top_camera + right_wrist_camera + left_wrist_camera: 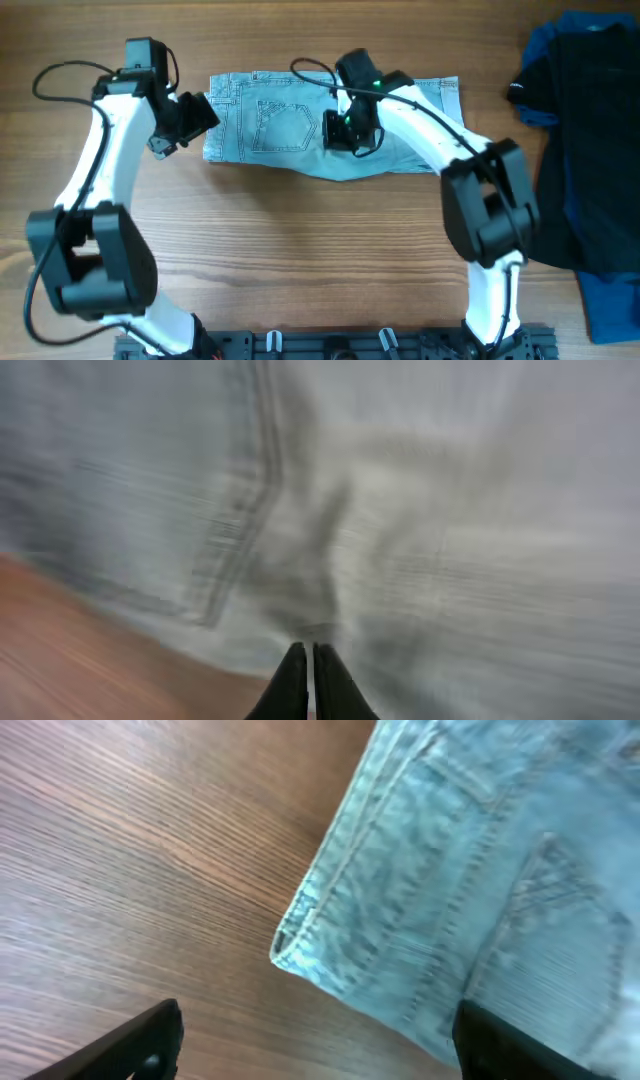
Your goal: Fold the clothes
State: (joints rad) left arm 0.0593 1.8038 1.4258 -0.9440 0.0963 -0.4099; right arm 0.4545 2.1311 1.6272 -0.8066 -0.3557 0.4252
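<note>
The clothes, a pair of light blue denim shorts [270, 125], lie flat along the far middle of the table, a stitched back pocket [283, 127] facing up. My left gripper [188, 122] stands open just off their left end. In the left wrist view its gripper [320, 1055] has dark fingers [140, 1045] spread wide. A hemmed corner of the shorts [480, 870] reaches between them. My right gripper [345, 135] hovers over the middle of the shorts. In the right wrist view this gripper [308, 655] is shut, tips together over blurred denim [450, 510] with nothing between them.
A black garment [585, 130] is heaped at the table's right side, with a darker royal-blue garment [610, 300] beneath it at the front right. The arms' base rail [330, 345] runs along the front edge. Bare wood [300, 250] lies in front of the shorts.
</note>
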